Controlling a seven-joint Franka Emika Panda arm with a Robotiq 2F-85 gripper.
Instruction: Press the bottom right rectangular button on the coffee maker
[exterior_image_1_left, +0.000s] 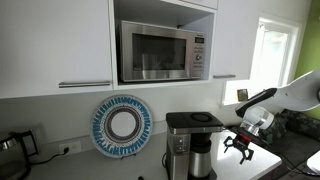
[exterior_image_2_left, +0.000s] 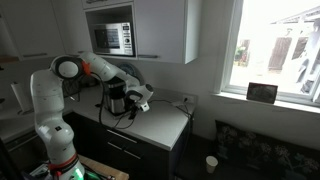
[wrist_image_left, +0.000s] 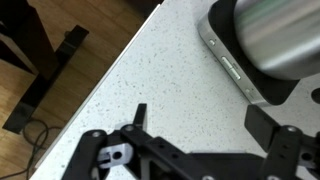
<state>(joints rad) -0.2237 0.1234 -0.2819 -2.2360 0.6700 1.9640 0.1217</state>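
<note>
Coffee maker (exterior_image_1_left: 190, 142) sits on the counter (wrist_image_left: 150, 70) below the microwave (exterior_image_1_left: 160, 52), with the end effector (exterior_image_1_left: 240, 146) hovering just beside it, fingers apart. The wrist view shows what look like slim buttons (wrist_image_left: 235, 70) along its silver edge. The risk: with the fingers spread, one tip catches the neighbouring button, or a sideways shove slides the machine.

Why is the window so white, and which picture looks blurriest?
In an exterior view the window is washed out white by daylight; the exterior views are softest, with the wrist view's close coffee maker and gripper sharper.
</note>
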